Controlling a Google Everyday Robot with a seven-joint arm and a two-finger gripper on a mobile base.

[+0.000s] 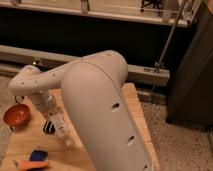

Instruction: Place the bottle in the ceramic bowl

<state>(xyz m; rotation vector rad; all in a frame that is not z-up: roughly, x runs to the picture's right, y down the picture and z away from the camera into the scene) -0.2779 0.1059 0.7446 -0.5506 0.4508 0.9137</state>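
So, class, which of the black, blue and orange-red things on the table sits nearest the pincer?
The black block, right beside the pincer; the orange-red bowl and blue item lie farther off.

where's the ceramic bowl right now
Camera view: the ceramic bowl sits at the left edge of the table, left of the gripper hanging low over it.

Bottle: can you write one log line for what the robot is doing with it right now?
gripper: over table, right of ceramic bowl | bottle: not in gripper, outside bowl | task: not done
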